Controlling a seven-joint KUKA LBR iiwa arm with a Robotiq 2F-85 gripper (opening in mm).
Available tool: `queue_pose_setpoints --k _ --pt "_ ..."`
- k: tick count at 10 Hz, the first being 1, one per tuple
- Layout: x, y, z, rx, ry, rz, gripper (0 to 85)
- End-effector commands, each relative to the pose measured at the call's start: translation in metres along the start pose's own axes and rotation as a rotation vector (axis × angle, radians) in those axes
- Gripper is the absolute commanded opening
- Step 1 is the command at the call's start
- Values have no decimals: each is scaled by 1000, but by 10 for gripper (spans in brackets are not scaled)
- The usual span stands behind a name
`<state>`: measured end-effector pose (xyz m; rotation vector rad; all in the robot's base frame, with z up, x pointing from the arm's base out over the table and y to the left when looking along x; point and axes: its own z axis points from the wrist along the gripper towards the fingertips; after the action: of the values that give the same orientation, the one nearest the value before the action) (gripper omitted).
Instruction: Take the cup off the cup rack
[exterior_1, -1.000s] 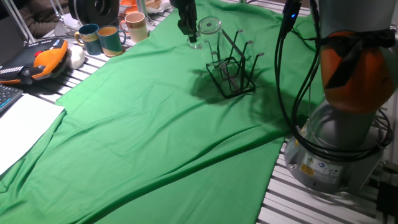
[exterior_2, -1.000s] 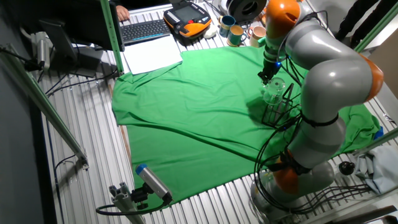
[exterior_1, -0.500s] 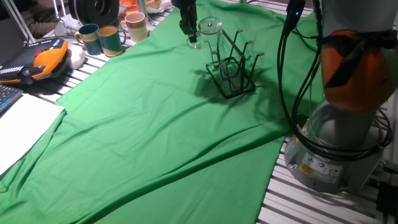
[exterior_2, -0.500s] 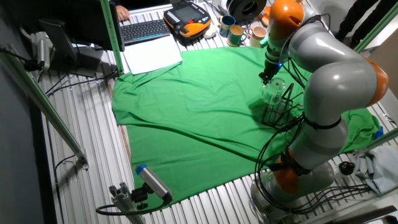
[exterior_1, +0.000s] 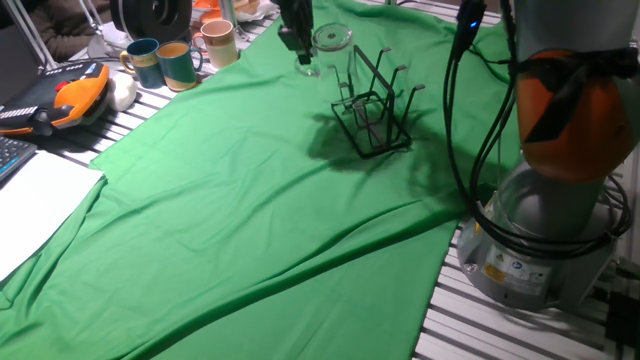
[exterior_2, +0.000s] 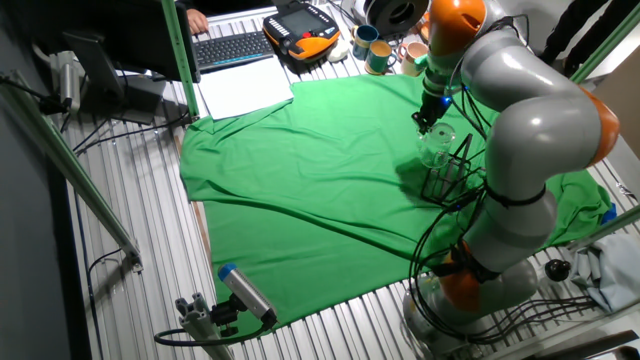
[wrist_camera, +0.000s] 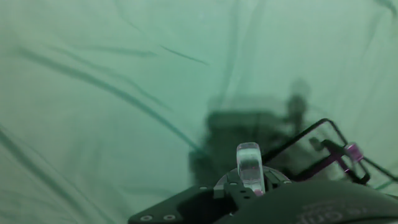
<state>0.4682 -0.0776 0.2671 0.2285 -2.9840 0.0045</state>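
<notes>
The cup (exterior_1: 331, 41) is a small clear glass mug, held up in the air just left of the cup rack's upper pegs. The cup rack (exterior_1: 373, 112) is black thin wire and stands on the green cloth (exterior_1: 240, 200). My gripper (exterior_1: 303, 60) is shut on the cup's looped handle from the left. In the other fixed view the gripper (exterior_2: 424, 121) is above the cup (exterior_2: 438, 146) and the rack (exterior_2: 447, 177). In the hand view the clear handle (wrist_camera: 250, 163) sits between my fingers, and the rack (wrist_camera: 329, 149) is low on the right. Whether the cup still touches a peg is unclear.
Two teal-and-tan mugs (exterior_1: 160, 62) and a pinkish cream mug (exterior_1: 218, 42) stand at the far left beyond the cloth. An orange-and-black pendant (exterior_1: 65, 95) and white paper (exterior_1: 35, 200) lie to the left. My arm's base (exterior_1: 545, 230) is at the right.
The gripper and the cup have hardly moved. The rack has not moved.
</notes>
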Motion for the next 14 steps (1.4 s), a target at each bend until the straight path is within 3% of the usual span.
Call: queue_pose_setpoints --k 1,3,4,6,8,10,14 --pt "-4 29 1 -15 -29 125 0" --pt "-11 54 18 -15 -88 248 0" --pt "-16 62 29 -7 -97 289 0" --pt "-27 72 48 -19 -89 351 0" --pt "-39 75 65 -27 -73 371 0" --pt "-53 75 84 -62 -74 397 0" --pt "-75 65 107 -98 -140 451 0"
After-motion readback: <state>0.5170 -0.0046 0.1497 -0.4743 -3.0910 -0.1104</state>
